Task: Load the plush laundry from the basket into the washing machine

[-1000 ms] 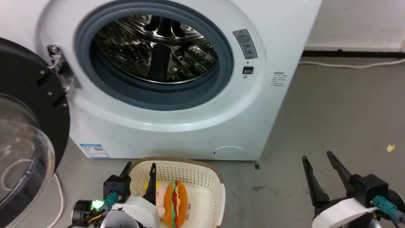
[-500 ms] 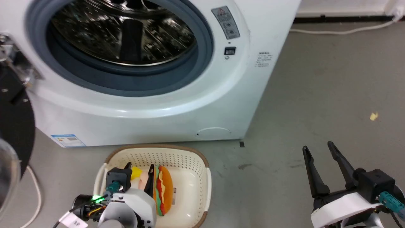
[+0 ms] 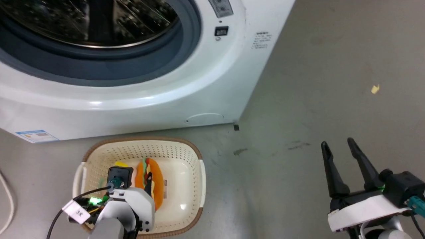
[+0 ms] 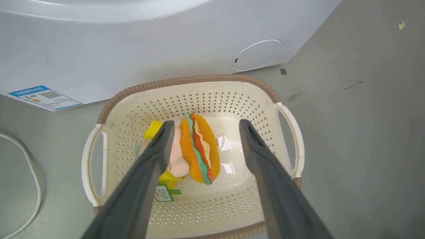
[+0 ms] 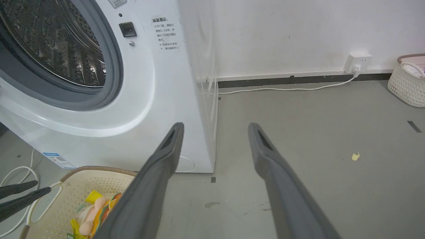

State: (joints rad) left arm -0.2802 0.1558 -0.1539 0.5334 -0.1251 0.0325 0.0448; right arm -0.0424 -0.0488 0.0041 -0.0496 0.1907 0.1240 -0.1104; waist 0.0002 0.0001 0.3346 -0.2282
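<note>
The plush laundry (image 4: 199, 149), an orange hot dog toy with a pale pink and yellow plush beside it, lies in the cream basket (image 4: 186, 79) on the floor before the white washing machine (image 3: 132, 99). My left gripper (image 4: 206, 123) hangs open above the basket, its fingers on either side of the hot dog in the left wrist view, with nothing held. From the head view the left gripper (image 3: 134, 176) points down into the basket (image 3: 176, 156), one finger over the toy (image 3: 157, 189). My right gripper (image 3: 337, 142) stands open over bare floor to the right. The machine's port shows its steel drum (image 5: 66, 49).
A white cable (image 4: 33, 172) loops on the floor left of the basket. Another cable (image 5: 282, 89) runs along the wall to a socket (image 5: 358, 61). A second white basket (image 5: 406, 79) stands at the far right wall. A yellow scrap (image 3: 375, 89) lies on the grey floor.
The head camera has tilted down and right, so the machine has slid up and the door has left the picture. My left gripper has come over the hot dog in the basket.
</note>
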